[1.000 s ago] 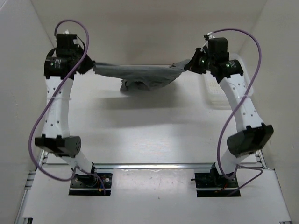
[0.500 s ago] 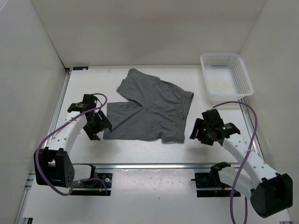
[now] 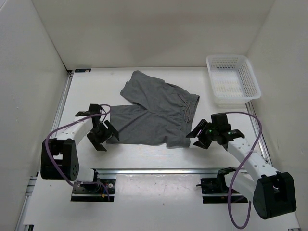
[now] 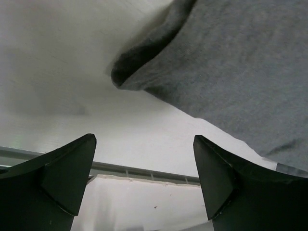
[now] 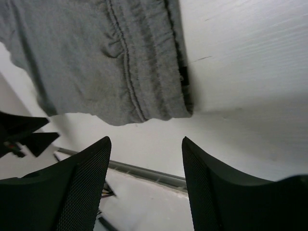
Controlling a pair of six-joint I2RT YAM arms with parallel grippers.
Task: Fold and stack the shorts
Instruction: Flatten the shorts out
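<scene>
The grey shorts [image 3: 155, 113] lie spread flat in the middle of the white table [image 3: 154, 156], waistband and drawstring toward the right and both legs toward the left. My left gripper [image 3: 107, 138] stands open just off the near left leg hem, apart from the cloth. In the left wrist view the hem corner of the shorts [image 4: 231, 62] lies beyond the left gripper [image 4: 144, 178], with nothing between its jaws. My right gripper [image 3: 195, 137] is open beside the near waistband corner. The right wrist view shows the waistband of the shorts [image 5: 106, 57] ahead of the empty right gripper [image 5: 144, 183].
A white mesh basket [image 3: 233, 79] stands at the back right corner. A metal rail [image 3: 159, 170] runs along the table's near edge, with both arm bases on the near side of it. White walls close in the left, back and right sides.
A second ago both grippers held the shorts stretched in the air at the back. The shorts now lie flat, both grippers have let go and opened, and each has edged toward a near corner.
</scene>
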